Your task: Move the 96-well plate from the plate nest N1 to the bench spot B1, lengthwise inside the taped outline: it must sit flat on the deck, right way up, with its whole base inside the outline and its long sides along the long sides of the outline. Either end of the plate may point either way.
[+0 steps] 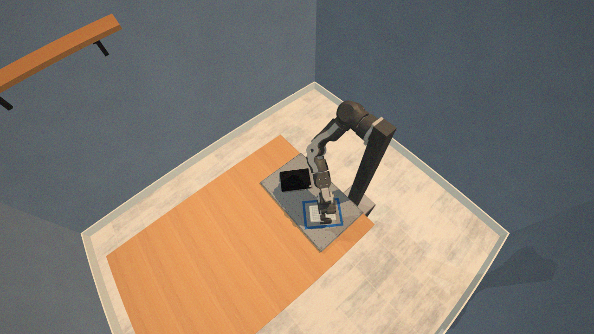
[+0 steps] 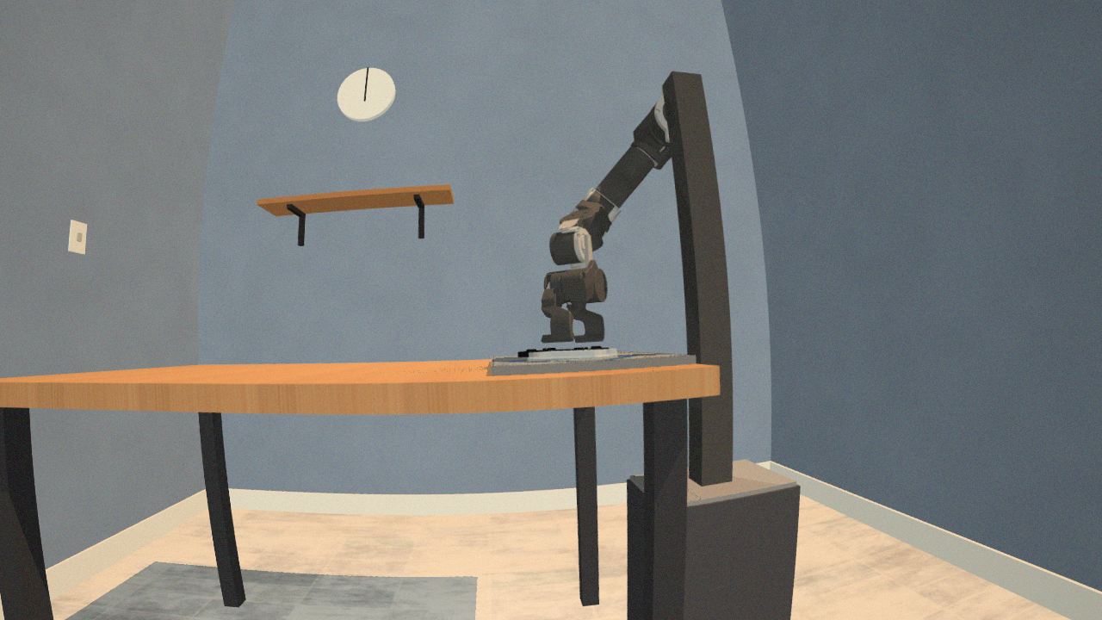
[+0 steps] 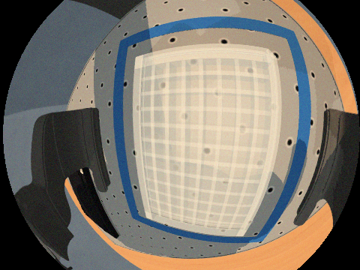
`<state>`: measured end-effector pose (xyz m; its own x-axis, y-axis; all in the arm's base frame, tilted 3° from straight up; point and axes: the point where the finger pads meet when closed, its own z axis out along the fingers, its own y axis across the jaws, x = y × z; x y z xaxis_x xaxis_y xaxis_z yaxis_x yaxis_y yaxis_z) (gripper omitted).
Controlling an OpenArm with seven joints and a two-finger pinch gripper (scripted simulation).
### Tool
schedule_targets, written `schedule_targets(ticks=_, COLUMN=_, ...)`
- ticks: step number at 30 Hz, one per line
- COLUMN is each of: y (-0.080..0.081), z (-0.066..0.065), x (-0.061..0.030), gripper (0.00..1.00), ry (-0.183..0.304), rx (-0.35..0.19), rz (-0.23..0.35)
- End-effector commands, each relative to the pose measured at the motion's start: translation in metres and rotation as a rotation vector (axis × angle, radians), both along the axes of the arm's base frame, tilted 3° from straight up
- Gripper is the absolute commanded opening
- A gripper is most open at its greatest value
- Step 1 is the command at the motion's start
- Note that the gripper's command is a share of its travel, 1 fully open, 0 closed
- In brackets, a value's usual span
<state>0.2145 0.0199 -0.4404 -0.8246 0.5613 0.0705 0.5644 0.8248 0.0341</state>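
The white 96-well plate point(image 3: 207, 137) lies flat and right way up inside the blue taped outline point(image 3: 120, 120) on the grey perforated deck. Its long sides run along the outline's long sides, and blue tape shows on all sides of it. It also shows in the top view point(image 1: 319, 214) and as a thin pale slab in the exterior view point(image 2: 573, 353). My gripper point(image 3: 194, 166) hangs straight above the plate, open. Its two dark fingers point(image 2: 572, 337) stand apart from the plate's long sides and a little above it. The black plate nest point(image 1: 295, 179) is empty.
The grey deck point(image 1: 315, 199) sits at one end of the orange table point(image 1: 199, 249). The arm's dark column point(image 1: 371, 166) stands just beyond the deck. A wall shelf point(image 2: 354, 200) hangs far off.
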Motion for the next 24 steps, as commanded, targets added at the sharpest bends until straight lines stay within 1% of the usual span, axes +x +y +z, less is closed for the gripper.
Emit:
schedule_targets(ticks=1, y=-0.003, z=0.012, x=0.0028, gripper=0.77, ry=0.002, rx=-0.021, rz=-0.023)
schedule_targets(ticks=2, y=-0.003, z=0.020, x=0.0032, gripper=0.77, ry=0.002, rx=-0.021, rz=-0.022)
schedule_targets(ticks=14, y=-0.003, z=0.020, x=0.0032, gripper=0.77, ry=0.002, rx=-0.021, rz=-0.022)
schedule_targets(ticks=15, y=-0.001, z=0.029, x=0.0036, gripper=0.77, ry=0.000, rx=-0.013, rz=-0.019)
schedule_targets(ticks=19, y=-0.004, z=0.061, x=0.0048, gripper=0.77, ry=0.002, rx=-0.021, rz=-0.023)
schedule_targets(ticks=24, y=-0.004, z=0.061, x=0.0048, gripper=0.77, ry=0.002, rx=-0.021, rz=-0.023)
